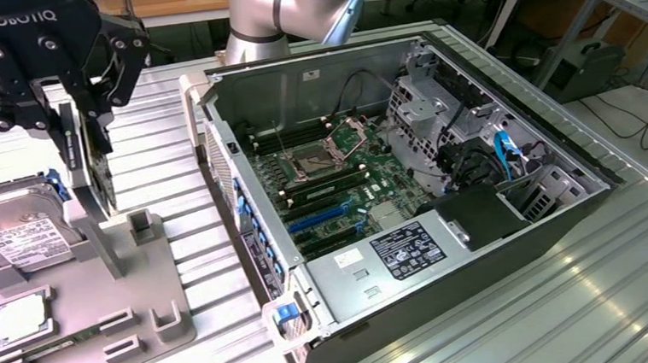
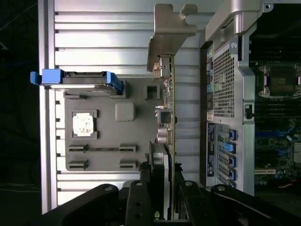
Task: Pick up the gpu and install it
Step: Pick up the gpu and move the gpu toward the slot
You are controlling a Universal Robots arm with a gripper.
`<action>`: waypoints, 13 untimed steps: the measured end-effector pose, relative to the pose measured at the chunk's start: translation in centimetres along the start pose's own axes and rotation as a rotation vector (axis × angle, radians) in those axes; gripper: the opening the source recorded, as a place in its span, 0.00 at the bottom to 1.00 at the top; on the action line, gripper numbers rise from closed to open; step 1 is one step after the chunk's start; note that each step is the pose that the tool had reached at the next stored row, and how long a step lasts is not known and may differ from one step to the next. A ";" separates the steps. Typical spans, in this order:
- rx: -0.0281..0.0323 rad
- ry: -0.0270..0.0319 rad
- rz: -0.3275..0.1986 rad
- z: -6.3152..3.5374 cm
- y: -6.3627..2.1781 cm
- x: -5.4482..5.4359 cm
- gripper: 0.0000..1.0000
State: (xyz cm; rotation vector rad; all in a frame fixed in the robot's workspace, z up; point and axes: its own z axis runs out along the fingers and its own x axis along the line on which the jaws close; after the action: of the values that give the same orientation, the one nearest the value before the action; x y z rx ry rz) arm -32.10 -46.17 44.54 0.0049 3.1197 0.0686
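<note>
The exterior view looks steeply down from above onto the tabletop, taking in most of the open computer case and grey holder. The wrist view faces straight down, close past the jaws and the gpu. Both views share the holder and the case's side.

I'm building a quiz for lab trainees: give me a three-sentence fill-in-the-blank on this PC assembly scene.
1. The gripper is shut on the ___.
2. The hard drive sits in a ___ carrier.
3. The motherboard lies inside the open computer ___.
Missing words: gpu; blue; case.
</note>
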 end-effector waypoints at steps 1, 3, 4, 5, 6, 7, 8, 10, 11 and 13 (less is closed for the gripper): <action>0.0001 0.0001 0.000 -0.19 0.01 0.0 0.28; 0.0001 0.0001 0.000 -0.56 0.02 0.0 0.28; 0.0001 0.0001 0.000 -0.72 0.03 0.0 0.28; 0.0001 0.0001 0.000 -0.81 0.03 0.0 0.28; 0.0001 0.0001 0.000 -0.82 0.03 0.0 0.28; 0.0000 0.0001 0.000 -0.82 0.03 0.0 0.28; -0.0001 0.0000 0.000 -0.82 0.03 0.0 0.28; 0.0000 0.0001 0.000 -0.83 0.03 0.0 0.28; 0.0000 0.0001 0.000 -0.83 0.03 0.0 0.28; 0.0001 0.0003 0.000 -0.84 0.03 -0.1 0.28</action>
State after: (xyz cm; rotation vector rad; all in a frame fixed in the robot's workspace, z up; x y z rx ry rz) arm -32.01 -46.18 45.39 0.0046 3.1199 0.0685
